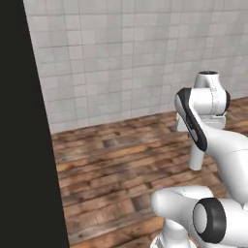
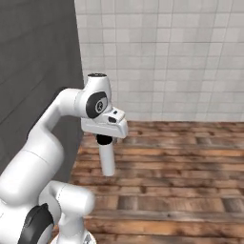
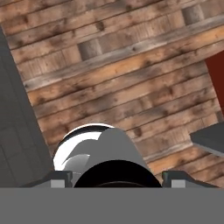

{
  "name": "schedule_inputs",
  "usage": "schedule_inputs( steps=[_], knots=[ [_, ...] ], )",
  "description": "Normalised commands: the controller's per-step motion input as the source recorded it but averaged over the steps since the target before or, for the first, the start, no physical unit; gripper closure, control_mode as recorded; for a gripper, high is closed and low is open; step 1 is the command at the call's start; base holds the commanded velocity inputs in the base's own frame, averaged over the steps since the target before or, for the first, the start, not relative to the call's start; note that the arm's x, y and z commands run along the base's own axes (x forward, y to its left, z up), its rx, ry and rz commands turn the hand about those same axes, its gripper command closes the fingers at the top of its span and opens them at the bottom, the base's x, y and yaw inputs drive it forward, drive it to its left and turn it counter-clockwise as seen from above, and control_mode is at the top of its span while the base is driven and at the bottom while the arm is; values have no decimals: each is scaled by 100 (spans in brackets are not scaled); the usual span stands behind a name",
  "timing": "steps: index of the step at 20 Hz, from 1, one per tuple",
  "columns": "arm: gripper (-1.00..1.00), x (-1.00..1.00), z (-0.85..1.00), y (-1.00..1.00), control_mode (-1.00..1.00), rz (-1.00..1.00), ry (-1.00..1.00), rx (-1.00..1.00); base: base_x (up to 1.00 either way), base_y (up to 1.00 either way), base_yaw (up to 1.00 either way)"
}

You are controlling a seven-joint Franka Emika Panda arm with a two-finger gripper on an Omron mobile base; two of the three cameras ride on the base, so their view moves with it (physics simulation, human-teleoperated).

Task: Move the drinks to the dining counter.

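White bottle [image 2: 107,159] gripped between closed jaws of gripper [image 2: 106,143], hanging upright, black cap uppermost, above wooden floor [image 2: 181,162]. Positioned beside dark wall panel [image 2: 33,62], before tiled wall [image 2: 162,52].

No writing, label, brand, number or sign can be read on anything in these pictures
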Motion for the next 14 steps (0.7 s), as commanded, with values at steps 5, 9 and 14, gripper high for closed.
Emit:
schedule_inputs(
  steps=[5, 9, 14],
  knots=[
    [100, 0, 0, 0, 100, 0, 0, 0, 100, -10, -23],
    [100, 0, 0, 0, 100, 0, 0, 0, 100, -1, -41],
    [100, 0, 0, 0, 100, 0, 0, 0, 95, 0, -63]
  ],
)
